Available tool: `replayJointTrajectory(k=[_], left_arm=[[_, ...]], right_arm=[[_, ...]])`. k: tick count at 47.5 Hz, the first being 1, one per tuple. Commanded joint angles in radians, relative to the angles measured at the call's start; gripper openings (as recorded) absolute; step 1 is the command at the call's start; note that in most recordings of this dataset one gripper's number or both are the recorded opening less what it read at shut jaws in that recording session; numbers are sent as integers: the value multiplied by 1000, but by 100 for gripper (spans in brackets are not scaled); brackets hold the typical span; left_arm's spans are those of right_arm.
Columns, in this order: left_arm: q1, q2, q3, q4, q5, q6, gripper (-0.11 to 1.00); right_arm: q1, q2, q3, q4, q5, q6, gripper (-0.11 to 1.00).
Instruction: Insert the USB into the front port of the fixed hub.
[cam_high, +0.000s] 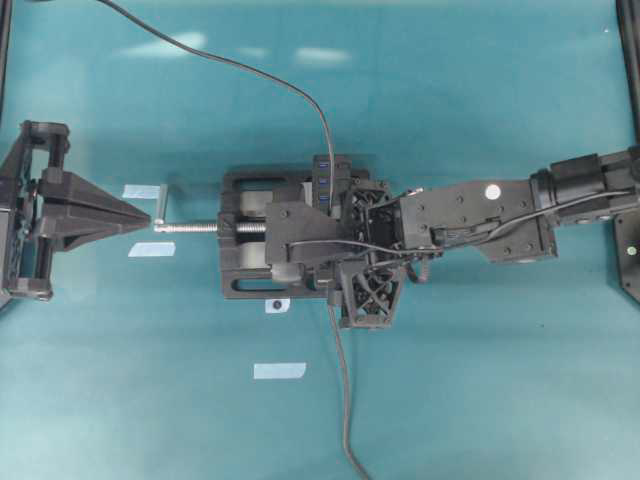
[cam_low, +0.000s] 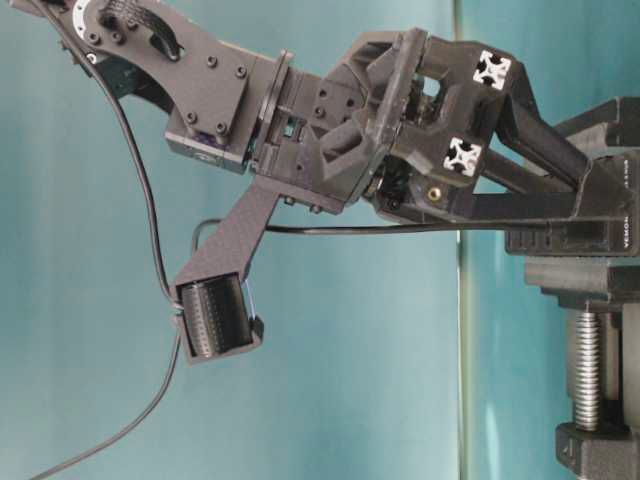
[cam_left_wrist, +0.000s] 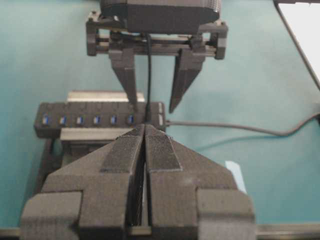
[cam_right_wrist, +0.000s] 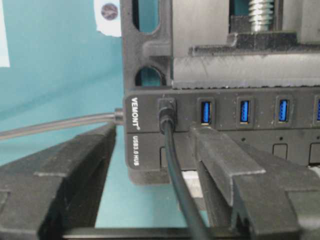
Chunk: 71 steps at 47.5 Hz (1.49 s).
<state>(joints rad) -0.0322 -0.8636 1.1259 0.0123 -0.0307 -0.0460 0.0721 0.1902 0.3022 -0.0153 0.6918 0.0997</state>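
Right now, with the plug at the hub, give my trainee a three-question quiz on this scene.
1. True or false: the USB sits in the end port of the fixed hub, next to the brand label.
2. The right gripper fingers are: A) clamped on the plug, B) spread apart either side of the cable, C) out of view.
3. Fill in: the left gripper fingers are pressed ____.

Key: 1 true; 2 B; 3 together.
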Motion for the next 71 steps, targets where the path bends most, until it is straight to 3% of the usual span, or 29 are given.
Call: replayJointTrajectory(k=[1,23,47,71], left_arm=[[-3,3,-12,3,-11,-3,0],[-3,3,-11,2,-11,-5,0],[-5,3,-8,2,-11,-5,0],[-3,-46,8,3,-9,-5,0]], right_arm=[[2,-20,-23,-3,-3,12,66],[-17,-44,-14,-5,-12,11,66],[-25,-144,74,-3,-106,9,66],[-21,-227,110,-2,-110,11,66]])
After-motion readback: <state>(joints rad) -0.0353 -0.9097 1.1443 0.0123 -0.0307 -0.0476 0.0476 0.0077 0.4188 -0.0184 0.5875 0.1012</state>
